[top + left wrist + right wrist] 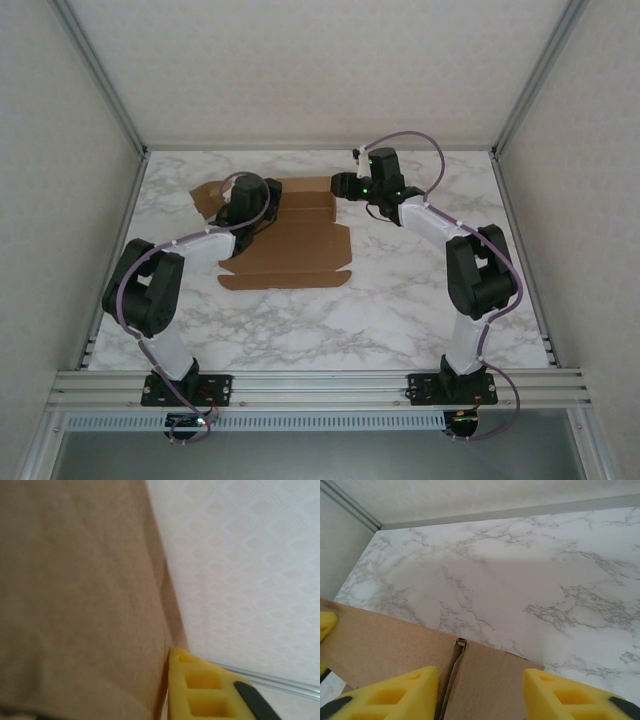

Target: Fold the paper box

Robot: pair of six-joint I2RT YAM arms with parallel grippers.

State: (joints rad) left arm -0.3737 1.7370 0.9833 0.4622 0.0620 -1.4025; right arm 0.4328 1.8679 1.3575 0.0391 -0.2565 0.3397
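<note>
The paper box (290, 250) lies mostly flat on the marble table, left of centre, with creases and flaps showing. Its left flap is lifted. My left gripper (250, 200) sits at that left side. In the left wrist view the brown cardboard (75, 580) presses against the inner face of one yellow finger (200, 690) and hides the other finger, so the gripper is shut on the flap. My right gripper (342, 185) is at the right end of the back panel. It is open, with its yellow fingers (395, 690) spread either side of a folded cardboard edge (490, 680).
Bare marble table (420, 320) stretches to the right of the box and in front of it. White enclosure walls and aluminium posts (105, 80) ring the table. A metal rail (320, 385) runs along the near edge by the arm bases.
</note>
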